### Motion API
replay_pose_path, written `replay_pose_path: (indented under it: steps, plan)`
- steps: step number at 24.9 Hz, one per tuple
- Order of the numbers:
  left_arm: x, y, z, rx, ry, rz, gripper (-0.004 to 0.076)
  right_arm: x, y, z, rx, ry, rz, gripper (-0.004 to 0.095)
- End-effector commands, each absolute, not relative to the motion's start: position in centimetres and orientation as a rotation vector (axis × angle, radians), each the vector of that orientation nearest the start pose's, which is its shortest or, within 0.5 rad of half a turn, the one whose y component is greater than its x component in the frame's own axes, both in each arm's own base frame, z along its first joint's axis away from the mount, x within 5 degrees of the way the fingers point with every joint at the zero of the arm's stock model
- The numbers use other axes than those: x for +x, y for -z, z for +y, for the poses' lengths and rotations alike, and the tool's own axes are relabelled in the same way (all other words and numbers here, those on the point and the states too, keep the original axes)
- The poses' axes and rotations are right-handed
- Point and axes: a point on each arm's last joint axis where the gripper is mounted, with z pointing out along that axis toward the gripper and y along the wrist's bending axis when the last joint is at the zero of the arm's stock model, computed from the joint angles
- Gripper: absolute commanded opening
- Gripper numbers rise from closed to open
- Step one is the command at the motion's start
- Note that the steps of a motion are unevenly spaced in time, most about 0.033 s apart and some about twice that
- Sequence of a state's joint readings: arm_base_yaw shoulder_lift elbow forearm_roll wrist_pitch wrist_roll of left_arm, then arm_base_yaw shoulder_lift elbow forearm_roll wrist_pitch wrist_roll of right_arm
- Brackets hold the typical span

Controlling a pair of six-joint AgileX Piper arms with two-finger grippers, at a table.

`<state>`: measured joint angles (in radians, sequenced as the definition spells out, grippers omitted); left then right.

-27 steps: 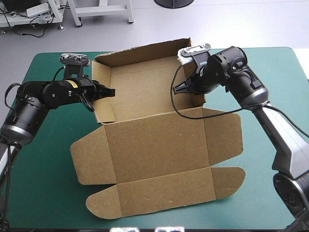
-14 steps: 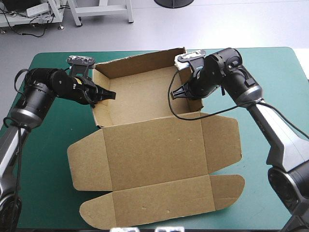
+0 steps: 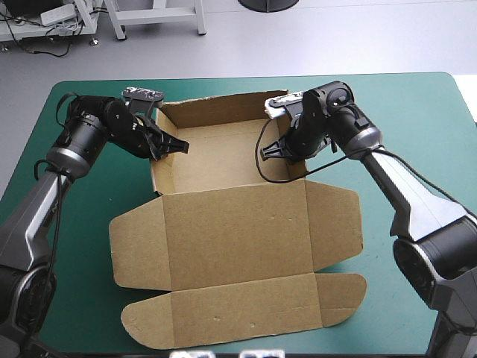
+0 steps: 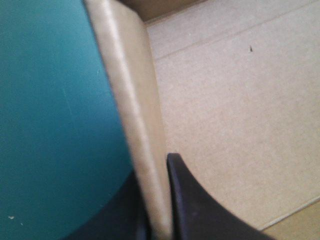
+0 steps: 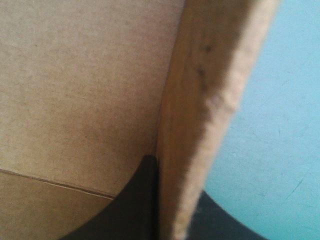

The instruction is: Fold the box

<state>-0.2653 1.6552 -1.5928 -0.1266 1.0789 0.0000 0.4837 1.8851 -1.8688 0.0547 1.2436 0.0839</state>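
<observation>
Left wrist view: left claw (image 4: pixel 154 172) all but closed, its black fingers (image 4: pixel 195 210) pinching the left side wall (image 4: pixel 132 100) of the box (image 4: pixel 225 100); one finger is inside on the brown floor side, the other outside over the teal-green cover (image 4: pixel 50 125).
Right wrist view: right claw (image 5: pixel 172 182) likewise nearly closed, gripping the right side wall (image 5: pixel 200 90); one finger is inside the tray, the other on the cover side.
High view, claws: the left one is at the tray's 9 o'clock and the right one at its 3 o'clock, each reaching inward over its wall.
Box: an open tray with its far wall and both side walls standing, toward 12 o'clock, held up off the bench (image 3: pixel 67 246) by both claws.
Lid (image 3: pixel 231 231): raised off the bench at its tray-side edge, with its flaps spread, running from the tray toward 6 o'clock.
</observation>
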Motion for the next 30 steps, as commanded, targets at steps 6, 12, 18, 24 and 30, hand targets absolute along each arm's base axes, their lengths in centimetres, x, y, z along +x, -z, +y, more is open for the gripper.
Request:
replay_pose_path:
  steps: [6, 12, 18, 24, 30]
  plan:
    - [33.6, -36.5, -14.3, 0.445, 0.401, 2.498, -0.0006, 34.6, -36.5, 20.3, -0.58, -0.404, 2.619, -0.0024]
    - [34.2, -35.7, -15.7, 0.472, 0.416, 2.494, -0.0006, 34.6, -36.5, 20.4, -0.581, -0.418, 2.621, -0.0024]
    - [34.6, -34.5, -16.3, 0.484, 0.424, 2.531, -0.0006, 34.9, -35.6, 20.3, -0.593, -0.378, 2.659, -0.0024]
    - [35.4, -33.6, -17.7, 0.553, 0.397, 2.582, -0.0006, 36.1, -32.5, 21.8, -0.628, -0.469, 2.735, -0.0024]
    - [36.9, -30.9, -18.2, 0.572, 0.358, 2.659, -0.0006, 37.0, -30.7, 21.7, -0.651, -0.375, 2.764, -0.0024]
